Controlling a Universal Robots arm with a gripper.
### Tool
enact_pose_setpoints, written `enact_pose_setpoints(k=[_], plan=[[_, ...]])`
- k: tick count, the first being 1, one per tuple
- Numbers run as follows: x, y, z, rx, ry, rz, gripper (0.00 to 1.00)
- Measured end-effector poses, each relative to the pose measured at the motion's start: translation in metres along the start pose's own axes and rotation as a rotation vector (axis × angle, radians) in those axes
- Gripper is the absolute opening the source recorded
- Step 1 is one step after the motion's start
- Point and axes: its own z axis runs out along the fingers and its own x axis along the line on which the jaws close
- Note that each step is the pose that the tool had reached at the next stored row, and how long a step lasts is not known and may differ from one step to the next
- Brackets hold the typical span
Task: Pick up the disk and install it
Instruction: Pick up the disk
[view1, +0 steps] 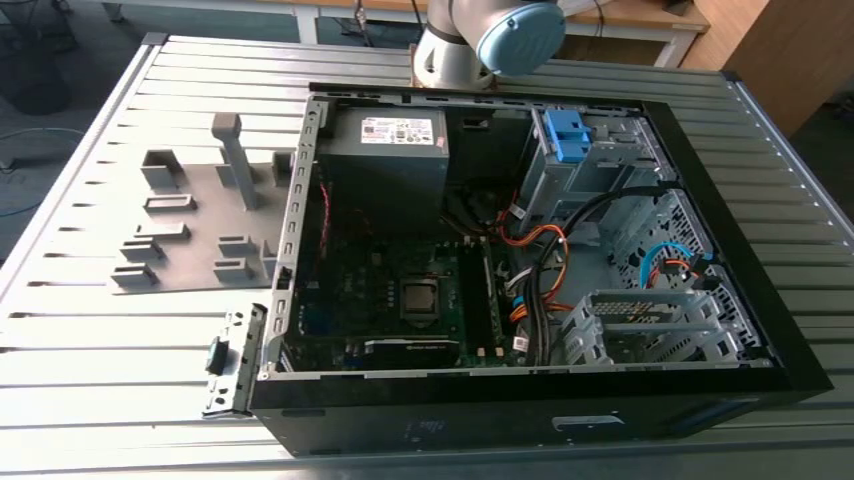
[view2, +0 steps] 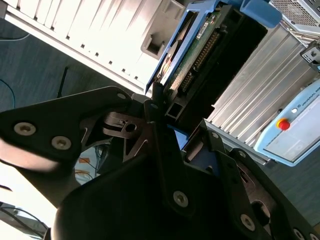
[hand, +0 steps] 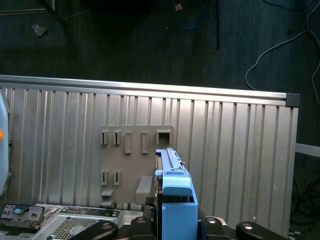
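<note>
In the second wrist view the end effector (view2: 177, 112) is pinching the disk (view2: 195, 50). Its black fingers (view2: 155, 107) press on the blue frame from either side, and the disk's green circuit board and connector row face the camera. That view also picks up a pendant with a red button (view2: 292, 127) lying beyond the ribbed table (view2: 100, 35).

Over to the first wrist view: the disk (hand: 175, 190) rises out of the end effector (hand: 175, 225) with its blue frame leading. Behind it are the grey fixture plate (hand: 130, 165) and the table (hand: 240, 150), with dark floor past the table's edge.

The exterior view takes in the wider scene. The arm (view1: 501, 35) sits at the far side of the table (view1: 80, 330), and the fixture plate (view1: 187, 230) lies on the exterior view's left. Beside it the open computer case (view1: 534, 400) lies on its side.

Inside that case:
- The power supply (view1: 387, 135) with its white sticker sits at the far end.
- The motherboard (view1: 400, 290) lies flat on the case floor.
- A tangle of orange and black cables (view1: 534, 250) runs through the middle.
- A blue bracket (view1: 567, 135) sits in the upper drive cage.
- A silver drive cage (view1: 641, 320) stands in the near corner on the exterior view's right.
</note>
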Motion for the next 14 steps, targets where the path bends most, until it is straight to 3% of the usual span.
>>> enact_pose_setpoints(k=[9,14], plan=[[0.0001,-0.0002,-0.0076,-0.0001,0.0001,0.0,0.36],[0.0001,-0.0002,-0.0079,0.0001,0.0,0.0,0.36]])
